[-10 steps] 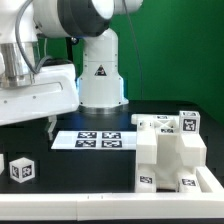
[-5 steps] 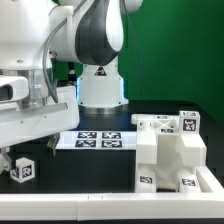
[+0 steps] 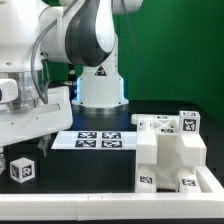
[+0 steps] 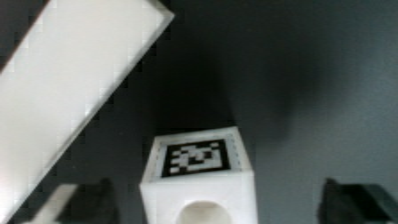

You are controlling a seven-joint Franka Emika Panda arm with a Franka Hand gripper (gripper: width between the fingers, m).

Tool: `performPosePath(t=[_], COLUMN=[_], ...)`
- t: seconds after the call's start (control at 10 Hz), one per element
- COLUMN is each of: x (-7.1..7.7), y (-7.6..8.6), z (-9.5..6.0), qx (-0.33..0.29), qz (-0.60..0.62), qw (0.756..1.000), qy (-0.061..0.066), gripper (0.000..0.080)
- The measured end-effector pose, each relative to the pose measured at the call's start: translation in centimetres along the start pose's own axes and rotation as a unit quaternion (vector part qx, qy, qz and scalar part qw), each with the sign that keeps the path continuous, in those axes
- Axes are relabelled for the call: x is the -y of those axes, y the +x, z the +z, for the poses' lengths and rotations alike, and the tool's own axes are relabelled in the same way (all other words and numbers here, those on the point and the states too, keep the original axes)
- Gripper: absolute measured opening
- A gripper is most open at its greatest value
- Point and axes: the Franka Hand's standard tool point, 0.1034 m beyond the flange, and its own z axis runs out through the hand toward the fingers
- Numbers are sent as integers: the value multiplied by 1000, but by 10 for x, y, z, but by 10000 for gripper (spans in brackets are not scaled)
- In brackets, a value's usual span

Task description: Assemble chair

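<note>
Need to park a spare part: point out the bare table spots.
Bare black table lies between the small loose block and the stepped chair assembly, in front of the marker board. The exterior view's right is crowded by the assembly.

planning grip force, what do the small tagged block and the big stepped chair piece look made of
Small tagged block: seemingly hard white plastic, matte, with crisp edges and a flat printed tag; the wrist view shows a smooth rounded recess. Stepped chair piece: apparently the same opaque white plastic, chunky and slightly glossy.

No words or numbers can be read; a triangular warning sign marks the robot base.
</note>
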Motion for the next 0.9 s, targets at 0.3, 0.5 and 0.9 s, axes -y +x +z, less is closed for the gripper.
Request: performPosePath(t=[0.3,0.5,0.9], x=[0,12,47], y=[0,1,-3], z=[0,-4,-9], qx=[0,-8,-6], qz=[2,61,191], qw=[1000,998,982], qy=[0,-13,-1], gripper=[274,275,276])
